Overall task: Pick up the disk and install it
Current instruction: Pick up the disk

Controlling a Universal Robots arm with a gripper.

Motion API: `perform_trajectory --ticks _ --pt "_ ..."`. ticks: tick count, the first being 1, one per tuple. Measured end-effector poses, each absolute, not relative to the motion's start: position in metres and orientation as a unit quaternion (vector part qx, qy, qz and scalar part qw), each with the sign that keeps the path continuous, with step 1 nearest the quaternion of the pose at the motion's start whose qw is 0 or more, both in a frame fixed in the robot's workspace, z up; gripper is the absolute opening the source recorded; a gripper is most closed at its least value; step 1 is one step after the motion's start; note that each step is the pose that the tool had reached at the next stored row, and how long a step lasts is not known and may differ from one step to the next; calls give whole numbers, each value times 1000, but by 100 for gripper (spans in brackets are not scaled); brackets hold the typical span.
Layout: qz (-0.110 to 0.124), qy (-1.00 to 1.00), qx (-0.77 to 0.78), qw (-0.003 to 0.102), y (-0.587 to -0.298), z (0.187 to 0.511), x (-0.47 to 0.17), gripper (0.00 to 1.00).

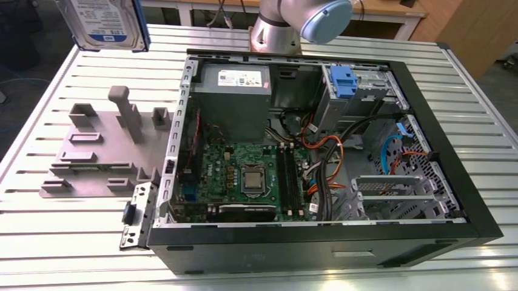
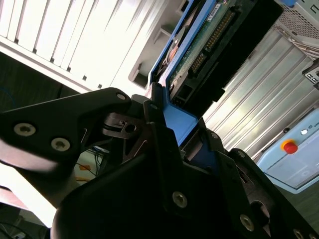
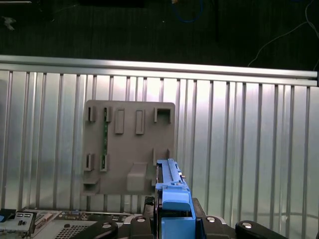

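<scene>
Gripper (image 2: pixel 169 133) is clamped on the disk (image 2: pixel 199 47) — in the second wrist view the black fingers (image 2: pixel 149 124) pinch the end of one blue side rail, with the disk's circuit-board side showing. In the first wrist view the disk (image 3: pixel 172 186) stands edge-on out of the gripper (image 3: pixel 174 221), in the air over the slatted tabletop (image 3: pixel 249 149), with the grey fixture (image 3: pixel 129 144) lying on the tabletop below it.

In the exterior view the disk (image 1: pixel 105 21) is at the far end on the exterior view's left, upright, label toward the camera, raised off the tabletop (image 1: pixel 65 242) and beyond the fixture (image 1: pixel 89 157). The open case (image 1: pixel 324 248) lies just to the exterior view's right of the fixture, with the arm (image 1: pixel 299 24) behind its far wall. The blue latch (image 1: pixel 343 82) sits at the case's far right corner — the disk is well apart from it, not installed.
</scene>
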State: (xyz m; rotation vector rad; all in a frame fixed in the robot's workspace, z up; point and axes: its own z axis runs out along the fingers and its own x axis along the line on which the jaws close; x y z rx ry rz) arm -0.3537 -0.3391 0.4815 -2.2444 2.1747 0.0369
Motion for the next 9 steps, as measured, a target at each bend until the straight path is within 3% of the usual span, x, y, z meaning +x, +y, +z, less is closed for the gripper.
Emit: perform_trajectory --ticks 9 --pt "12 695 -719 8 -339 482 -350 36"
